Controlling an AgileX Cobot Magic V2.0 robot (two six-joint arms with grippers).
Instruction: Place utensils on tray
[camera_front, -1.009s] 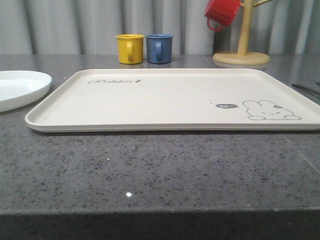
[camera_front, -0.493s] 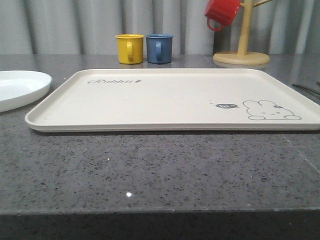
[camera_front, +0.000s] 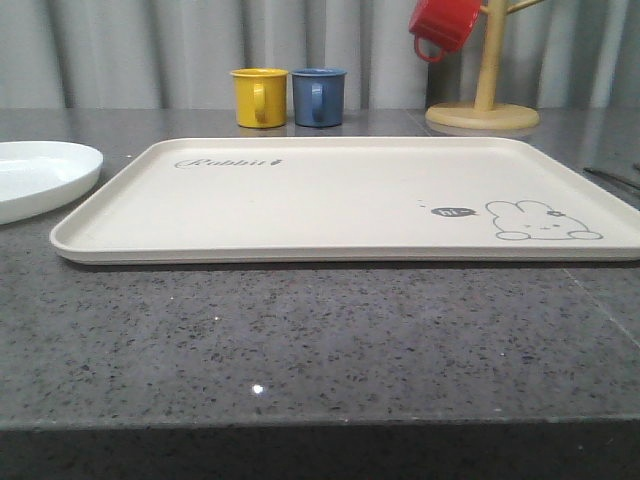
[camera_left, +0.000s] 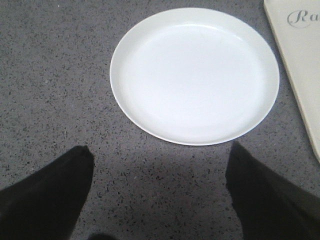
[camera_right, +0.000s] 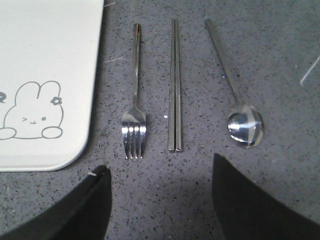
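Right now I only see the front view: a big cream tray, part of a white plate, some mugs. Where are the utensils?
Observer: On the counter beside the tray's rabbit corner, seen from the right wrist: fork, chopsticks, spoon, side by side, none touching.
Operator: Which lies nearest the tray?
Observer: The fork; the chopsticks are in the middle.
Operator: Is the plate whole and empty?
Observer: Yes, the left wrist view shows the plate complete, round and bare, beside the tray's lettered end.
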